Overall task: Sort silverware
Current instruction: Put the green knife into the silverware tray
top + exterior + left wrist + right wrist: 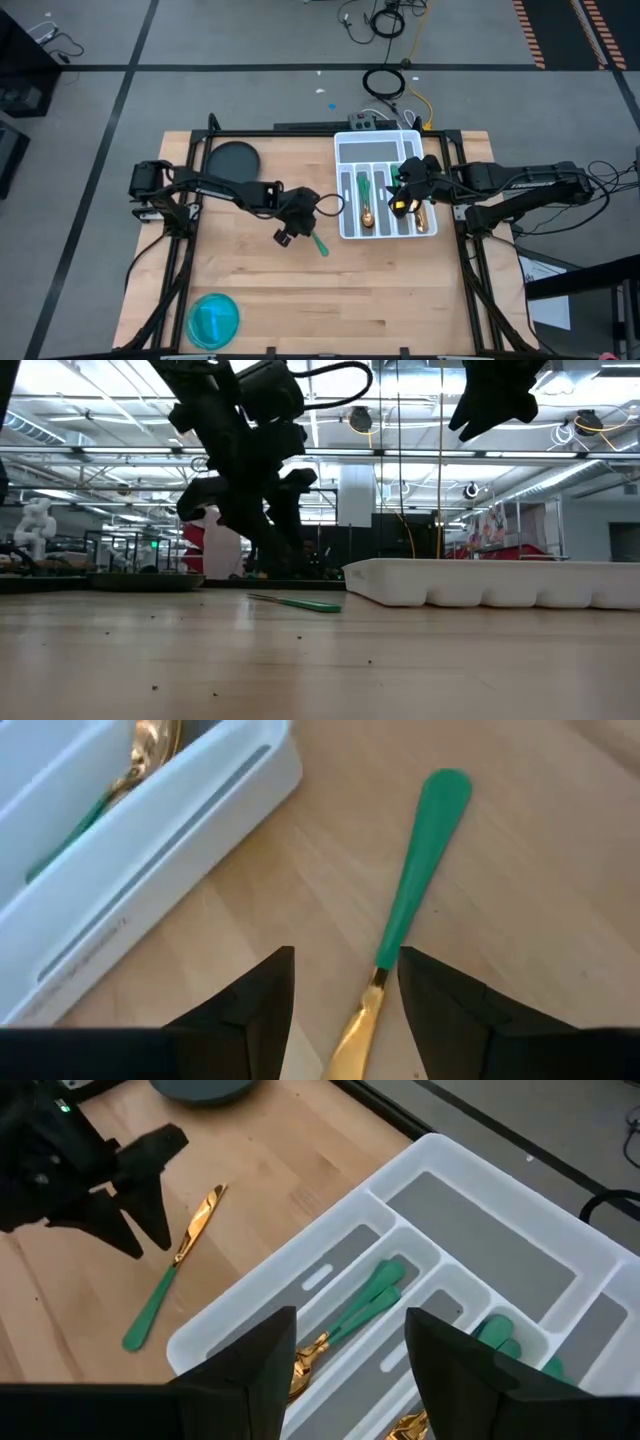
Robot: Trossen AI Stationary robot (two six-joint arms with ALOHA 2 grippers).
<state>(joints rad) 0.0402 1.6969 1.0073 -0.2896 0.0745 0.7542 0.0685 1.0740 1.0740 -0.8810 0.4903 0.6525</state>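
Left gripper hangs low over the bare wooden table, a short way from the long side wall of the white tray. Its two fingers are spread, one on each side of a single knife that lies flat on the wood; the fingers do not close on it. The knife's long axis runs straight out from between the fingers: the gold blade lies nearest the gripper, in the gap between the fingertips, and the green handle points away from it. In the high view the handle end shows just beyond the gripper, slanting toward the table's near edge.

Right gripper is above the tray, its fingers spread and holding nothing. Below it, sorted pieces lie lengthwise in the narrow compartments, parallel to the dividers, green handles toward the tray's wide cross compartment and gold heads toward the opposite end.

A blue bowl stands near the table's front corner, well apart from the left gripper; a dark round plate sits at the far edge.
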